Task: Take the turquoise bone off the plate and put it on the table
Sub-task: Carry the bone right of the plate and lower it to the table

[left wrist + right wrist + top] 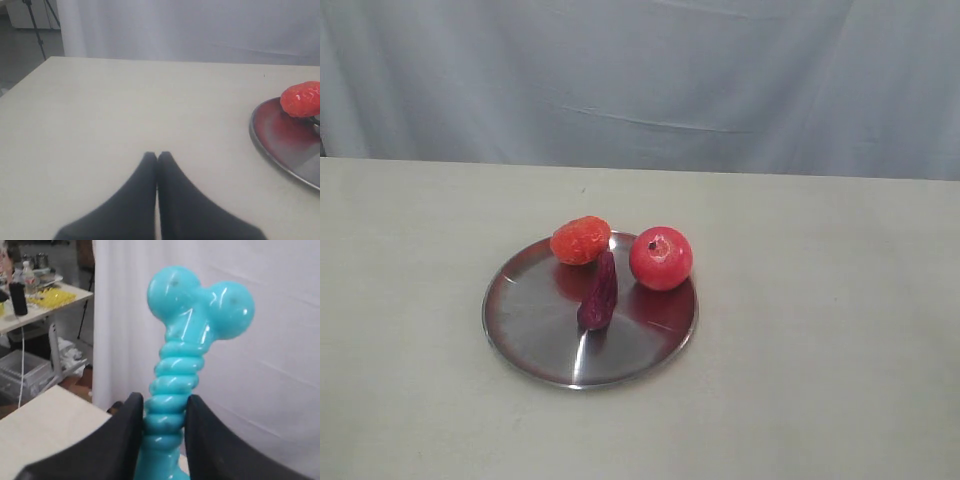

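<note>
Right claw [163,402] first: its two black fingers [125,435] are clamped on the ribbed shaft of the turquoise bone [182,365], one on either side. The bone stands nearly upright out of the grip, its two glossy knobs on top. It is held in the air, off the plate [535,320] and above the table [45,425], whose pale corner I see lower down beside the fingers. On my other wrist feed the left claw [157,156] has its fingertips pressed together with nothing between them, pointing out over bare tabletop; it does not touch the surface. Further along that feed the plate's rim cuts in at the edge, well apart from the left claw, with an orange-red wrinkled fruit [301,99] sitting on it. From the exterior camera I get the plate whole, lying flat near the middle of the table, shiny and reflecting red. Three things are on it. One is a dark purple piece [599,292] lying lengthwise across the middle. The orange-red wrinkled fruit is at the far rim, by the purple piece's far end. A red round fruit [660,258] is just beside them at the far right rim. Behind the table hangs a white curtain [640,80]. On the right wrist feed the bone's knobs show against it. Past its edge on that feed a cluttered side table [50,300] shows far off, too blurred to read.
</note>
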